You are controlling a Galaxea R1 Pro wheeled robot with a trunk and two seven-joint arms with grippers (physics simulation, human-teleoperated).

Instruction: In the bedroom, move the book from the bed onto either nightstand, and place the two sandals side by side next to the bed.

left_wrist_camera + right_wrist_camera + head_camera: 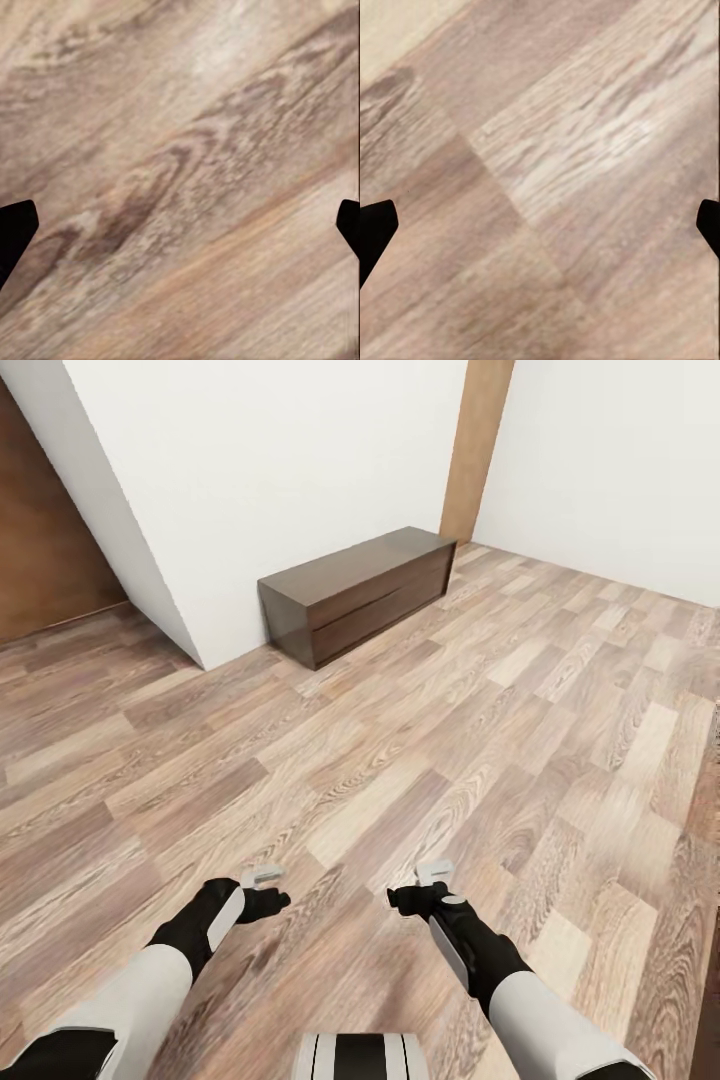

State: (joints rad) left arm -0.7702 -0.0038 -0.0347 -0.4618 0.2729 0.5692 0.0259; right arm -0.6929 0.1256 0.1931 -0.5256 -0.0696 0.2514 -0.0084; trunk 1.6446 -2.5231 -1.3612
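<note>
Roaming with both pincers, left pincer point(266, 880) and right pincer point(432, 872), spread, empty; cabinet point(355, 592) well ahead; risk: base clipping it.

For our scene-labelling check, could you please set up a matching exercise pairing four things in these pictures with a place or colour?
Things:
1. low cabinet
2. wall
3. plank floor
4. left gripper

Descriptions:
A. white
B. pale wood grain
C. dark brown, standing against the wall
D. open, hovering over the floor at the head view's lower left

Pairs: 1-C, 2-A, 3-B, 4-D
</note>
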